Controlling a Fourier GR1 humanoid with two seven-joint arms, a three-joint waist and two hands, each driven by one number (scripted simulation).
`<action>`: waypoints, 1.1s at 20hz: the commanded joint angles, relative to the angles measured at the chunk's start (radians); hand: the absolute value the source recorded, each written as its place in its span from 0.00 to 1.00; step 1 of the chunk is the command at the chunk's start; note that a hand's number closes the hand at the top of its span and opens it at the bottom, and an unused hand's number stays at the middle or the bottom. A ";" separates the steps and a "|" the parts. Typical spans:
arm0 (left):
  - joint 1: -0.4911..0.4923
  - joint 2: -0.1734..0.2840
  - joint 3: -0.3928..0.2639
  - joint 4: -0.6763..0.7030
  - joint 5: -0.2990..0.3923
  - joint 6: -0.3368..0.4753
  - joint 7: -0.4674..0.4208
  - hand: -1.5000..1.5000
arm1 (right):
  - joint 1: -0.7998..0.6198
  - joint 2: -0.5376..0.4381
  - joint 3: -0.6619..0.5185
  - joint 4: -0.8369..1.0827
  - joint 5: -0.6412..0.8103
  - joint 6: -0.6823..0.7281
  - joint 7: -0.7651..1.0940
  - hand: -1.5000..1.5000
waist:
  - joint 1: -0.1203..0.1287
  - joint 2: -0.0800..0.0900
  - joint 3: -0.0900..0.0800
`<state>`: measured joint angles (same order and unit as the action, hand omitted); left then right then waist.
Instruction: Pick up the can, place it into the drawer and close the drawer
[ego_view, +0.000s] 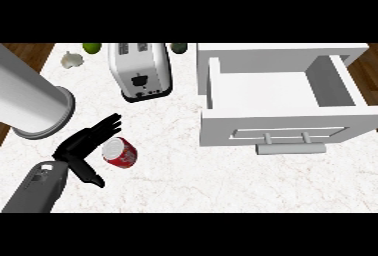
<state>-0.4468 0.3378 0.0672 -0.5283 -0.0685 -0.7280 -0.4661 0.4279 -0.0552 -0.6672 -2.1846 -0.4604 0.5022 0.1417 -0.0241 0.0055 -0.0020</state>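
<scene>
A white marbled tabletop is seen from steeply above. At the lower left, the left hand, black on a grey forearm, has its fingers spread and straight, pointing up and to the right, with the thumb stretched away toward the lower right. In the gap between fingers and thumb stands the can, red with a pale end, upright on the tabletop, just beside the palm; the fingers are not curled round it. Well to the right stands the drawer, white, pulled open, its inside bare, its front panel carrying a grey handle. Behind the hand sits a white toaster, and at the far left a large grey cylinder. Small green and pale items lie along the far edge.
</scene>
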 joint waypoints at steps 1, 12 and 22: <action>0.004 0.001 -0.023 0.104 -0.048 -0.070 -0.181 0.00 | -0.033 0.011 0.015 0.016 0.035 0.001 -0.007 0.00 | 0.001 0.003 -0.001; -0.065 -0.047 -0.015 0.223 -0.026 -0.073 -0.169 0.00 | 0.055 -0.010 -0.063 -0.080 -0.120 0.021 0.072 0.00 | -0.008 -0.001 -0.001; -0.090 -0.105 -0.040 0.217 -0.007 -0.196 -0.102 1.00 | 0.019 -0.008 -0.074 -0.007 -0.093 0.049 0.048 0.00 | 0.009 -0.003 0.001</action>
<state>-0.5544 0.2413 0.0432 -0.2999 -0.0793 -0.7508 -0.4917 0.4504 -0.0582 -0.7275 -2.2107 -0.5565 0.5388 0.1968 -0.0236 0.0045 -0.0019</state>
